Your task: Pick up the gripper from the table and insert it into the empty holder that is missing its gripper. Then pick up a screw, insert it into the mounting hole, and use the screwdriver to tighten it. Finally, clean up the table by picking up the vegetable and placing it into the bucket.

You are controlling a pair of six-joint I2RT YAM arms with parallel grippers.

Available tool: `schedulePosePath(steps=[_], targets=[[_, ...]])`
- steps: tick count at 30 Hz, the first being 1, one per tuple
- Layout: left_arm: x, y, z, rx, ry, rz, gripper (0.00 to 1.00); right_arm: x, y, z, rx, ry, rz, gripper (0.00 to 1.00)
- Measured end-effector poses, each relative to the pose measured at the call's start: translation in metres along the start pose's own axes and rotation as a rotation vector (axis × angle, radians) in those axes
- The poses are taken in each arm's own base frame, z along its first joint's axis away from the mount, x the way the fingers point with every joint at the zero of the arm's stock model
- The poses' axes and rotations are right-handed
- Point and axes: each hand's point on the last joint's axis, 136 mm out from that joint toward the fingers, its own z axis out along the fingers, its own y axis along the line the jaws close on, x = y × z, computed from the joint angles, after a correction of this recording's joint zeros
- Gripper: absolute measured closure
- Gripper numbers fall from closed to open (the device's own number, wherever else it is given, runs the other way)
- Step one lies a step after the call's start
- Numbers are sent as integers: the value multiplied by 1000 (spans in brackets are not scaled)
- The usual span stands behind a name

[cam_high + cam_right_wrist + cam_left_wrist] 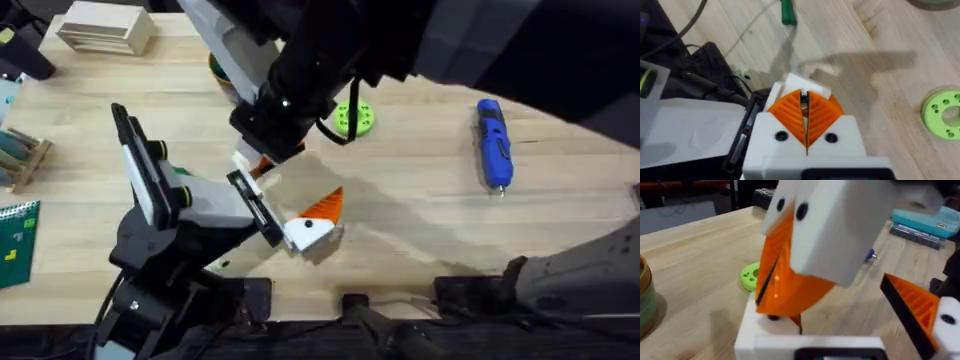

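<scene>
White holder [244,160] at the far end of the left end effector [288,195] is the empty one. That end effector is spread wide and holds nothing, its one fitted orange finger [326,205] at the near end. Right end effector [262,158] reaches across from the far right and sits directly over the holder. Its pads [790,112] are pressed nearly together, apparently pinching the gripper [782,287], whose lower tip meets the holder top, seating depth unclear. Step in hand looks like insertion. To do it well, keep the wedge aligned with the slot, push straight down, hold the left arm still, and release only once the wedge is seated. Green disc [352,118] lies just right of them on the worktop [420,220]. Screwdriver [493,145] is far right, well apart.
</scene>
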Motion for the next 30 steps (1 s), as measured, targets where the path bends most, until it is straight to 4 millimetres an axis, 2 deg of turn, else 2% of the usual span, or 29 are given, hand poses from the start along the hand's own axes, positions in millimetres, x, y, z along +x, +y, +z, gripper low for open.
schedulePosePath(steps=[6, 7, 10, 12, 13, 19, 23, 27, 30], targets=[[0, 0, 0, 0, -1, 0, 13, 0, 0, 0, 0, 0, 1, 989], [0, 0, 0, 0, -1, 1, 13, 0, 0, 0, -1, 1, 8, 930], [0, 0, 0, 0, 0, 0, 13, 0, 0, 0, 2, 1, 7, 481], [0, 0, 0, -1, 0, 0, 13, 0, -8, -1, 26, 0, 16, 200], [0, 0, 0, -1, 0, 0, 14, 0, -13, -1, 34, 0, 23, 135], [0, 0, 0, 0, 0, 1, 14, 0, -19, -3, 31, -2, 41, 109], [0, 0, 0, 0, 0, 1, 14, 2, -33, -9, 38, 0, 75, 107], [0, 0, 0, -1, 0, 1, 13, 7, -53, -35, 65, -24, 127, 107], [0, 0, 0, -1, 0, 1, 14, 15, -68, -67, 93, -57, 175, 107]])
